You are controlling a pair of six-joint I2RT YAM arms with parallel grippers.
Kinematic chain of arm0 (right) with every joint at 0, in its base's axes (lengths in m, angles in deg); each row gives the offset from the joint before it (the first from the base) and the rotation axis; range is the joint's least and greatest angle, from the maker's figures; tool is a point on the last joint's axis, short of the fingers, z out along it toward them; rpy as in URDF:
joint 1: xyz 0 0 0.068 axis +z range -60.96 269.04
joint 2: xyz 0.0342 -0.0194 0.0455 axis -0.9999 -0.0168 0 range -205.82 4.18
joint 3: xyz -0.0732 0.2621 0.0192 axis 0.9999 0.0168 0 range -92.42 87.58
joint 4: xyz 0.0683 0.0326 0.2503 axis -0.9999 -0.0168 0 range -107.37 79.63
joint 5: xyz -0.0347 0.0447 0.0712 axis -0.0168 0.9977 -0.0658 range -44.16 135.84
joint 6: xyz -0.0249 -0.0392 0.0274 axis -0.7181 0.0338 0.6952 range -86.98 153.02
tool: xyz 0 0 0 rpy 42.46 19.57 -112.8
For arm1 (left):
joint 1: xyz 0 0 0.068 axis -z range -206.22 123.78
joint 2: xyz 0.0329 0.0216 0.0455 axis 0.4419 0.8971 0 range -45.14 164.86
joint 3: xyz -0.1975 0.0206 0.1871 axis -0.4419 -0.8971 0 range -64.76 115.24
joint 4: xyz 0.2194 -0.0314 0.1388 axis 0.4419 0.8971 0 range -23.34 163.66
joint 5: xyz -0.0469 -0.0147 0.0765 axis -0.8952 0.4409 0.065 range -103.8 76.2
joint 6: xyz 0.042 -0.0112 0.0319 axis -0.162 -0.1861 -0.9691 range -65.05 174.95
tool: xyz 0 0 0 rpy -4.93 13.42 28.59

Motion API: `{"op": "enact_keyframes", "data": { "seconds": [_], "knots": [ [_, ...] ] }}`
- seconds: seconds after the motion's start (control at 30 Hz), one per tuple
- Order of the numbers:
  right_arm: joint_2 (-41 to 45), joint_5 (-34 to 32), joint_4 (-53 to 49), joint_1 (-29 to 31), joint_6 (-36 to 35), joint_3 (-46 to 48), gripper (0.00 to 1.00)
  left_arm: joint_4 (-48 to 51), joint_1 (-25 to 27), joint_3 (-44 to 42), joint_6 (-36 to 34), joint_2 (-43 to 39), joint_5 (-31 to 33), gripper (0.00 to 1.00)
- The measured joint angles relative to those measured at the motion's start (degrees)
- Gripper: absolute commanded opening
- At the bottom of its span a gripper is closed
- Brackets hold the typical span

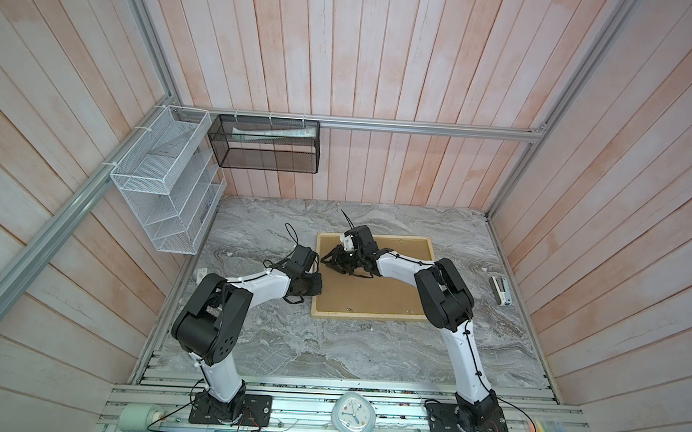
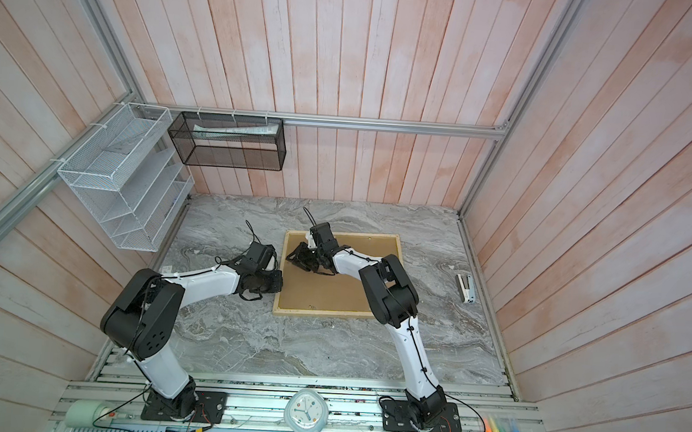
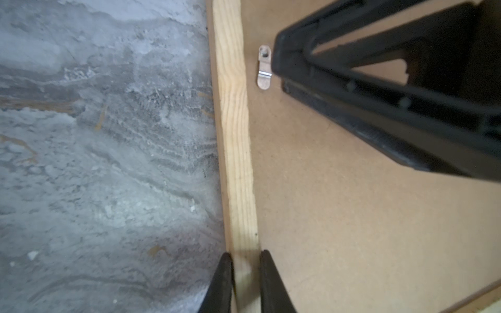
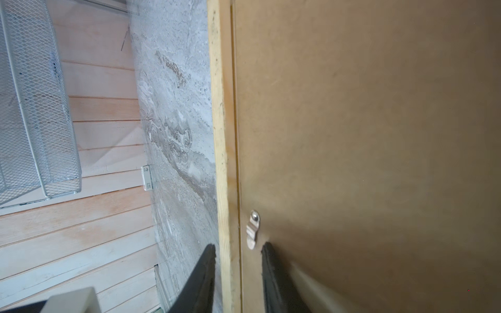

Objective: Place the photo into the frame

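Unreadable white label (image 1: 199,275), left of frame (image 1: 370,316)

A grey marble-patterned tabletop (image 1: 326,349) (image 2: 285,346) fills the floor of the wood-panelled cell in both top views. A pale wooden frame (image 1: 370,317) (image 2: 321,312) lies flat on it, back up, right of centre and toward the far wall, its long sides running left to right. A plain brown backing board (image 1: 376,290) (image 2: 330,291) fills the frame's opening. Well apart from it, near the right edge, lies a small white-and-dark stapler-like device (image 1: 500,291) (image 2: 465,288). At the left edge sits a small white label (image 1: 199,274) (image 4: 146,178); whether it rests on the top or sticks to the wall is unclear.
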Motion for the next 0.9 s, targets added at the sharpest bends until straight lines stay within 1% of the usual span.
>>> {"op": "enact_keyframes", "data": {
  "seconds": [0.27,0.43,0.7,0.9],
  "knots": [
    [-1.40,0.39,0.72,1.01,3.63,-1.66,0.32,-0.74,-0.13,-0.52,-0.04,-0.20,-0.50,0.18],
    [-1.46,-0.57,1.92,1.18,6.49,-1.40,0.32,-1.09,-0.20,-0.79,-0.04,-0.31,-0.70,0.18],
    [-1.46,-2.47,6.34,1.55,10.12,0.63,0.32,-1.29,-0.20,-0.92,-0.02,-0.39,-0.81,0.16],
    [-1.46,-2.60,8.76,1.62,11.96,1.77,0.32,-1.33,-0.20,-0.94,-0.02,-0.39,-0.81,0.16]
  ]
}}
